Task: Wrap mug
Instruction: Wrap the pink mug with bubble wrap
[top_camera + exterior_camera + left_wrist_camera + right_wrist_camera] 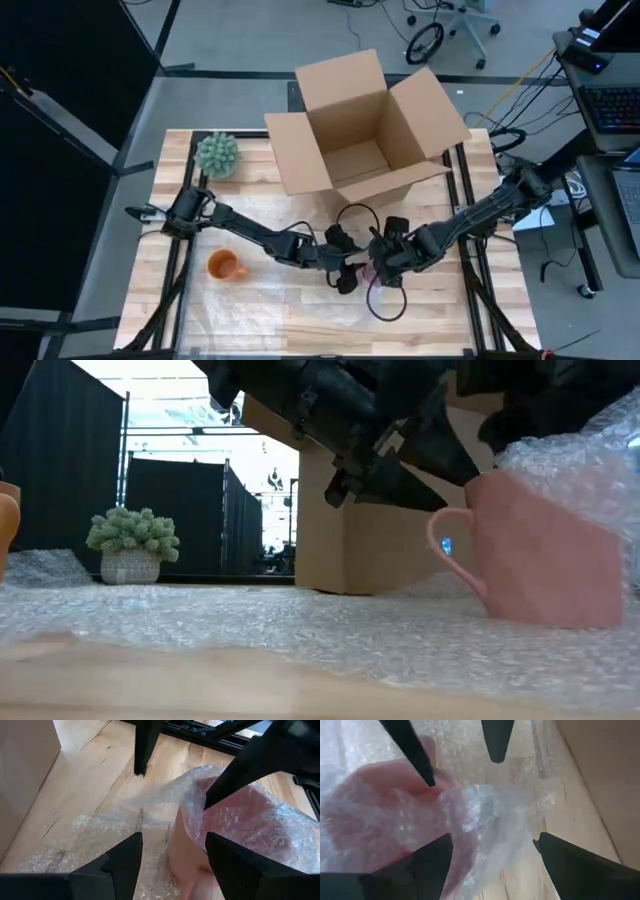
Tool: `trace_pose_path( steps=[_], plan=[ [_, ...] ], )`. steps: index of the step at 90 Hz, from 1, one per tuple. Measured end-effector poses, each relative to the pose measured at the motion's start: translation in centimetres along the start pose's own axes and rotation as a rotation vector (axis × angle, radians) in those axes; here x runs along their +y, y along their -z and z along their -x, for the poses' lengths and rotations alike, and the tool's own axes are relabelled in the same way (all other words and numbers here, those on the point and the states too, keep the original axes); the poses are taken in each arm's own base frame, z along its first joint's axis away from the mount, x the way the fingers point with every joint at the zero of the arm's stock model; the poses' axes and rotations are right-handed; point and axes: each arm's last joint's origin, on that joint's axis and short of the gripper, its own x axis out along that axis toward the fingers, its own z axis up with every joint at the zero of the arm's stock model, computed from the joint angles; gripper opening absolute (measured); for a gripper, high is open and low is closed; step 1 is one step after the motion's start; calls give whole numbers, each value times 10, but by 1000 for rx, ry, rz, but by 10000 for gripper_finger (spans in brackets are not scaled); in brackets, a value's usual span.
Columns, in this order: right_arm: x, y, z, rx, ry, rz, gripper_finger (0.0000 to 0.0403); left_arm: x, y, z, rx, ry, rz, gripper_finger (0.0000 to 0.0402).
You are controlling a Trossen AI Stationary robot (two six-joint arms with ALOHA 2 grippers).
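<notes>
Pink mug [545, 555] upright on bubble wrap [300, 630], just before open cardboard box [365, 130]; wrap draped into mug. Left gripper [172, 862] and right gripper [492, 852] both spread wide, flanking mug.

Both grippers crowd the pink mug [545, 555] from opposite sides, the left gripper [345, 268] and right gripper [378, 262] nearly touching. Just behind them the open cardboard box [365, 125] blocks passage. Bubble wrap [250, 625] in front lies flat and free.
</notes>
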Motion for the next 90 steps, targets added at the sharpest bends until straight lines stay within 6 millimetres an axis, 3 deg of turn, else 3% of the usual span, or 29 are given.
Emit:
trace_pose_path(
  steps=[37,90],
  plan=[
    [-11,15,-40,-36,-59,-94,281,0,-1,0,-6,4,6,207],
    [-8,21,-53,8,-86,-89,281,0,-1,0,-7,3,2,207]
  ],
)
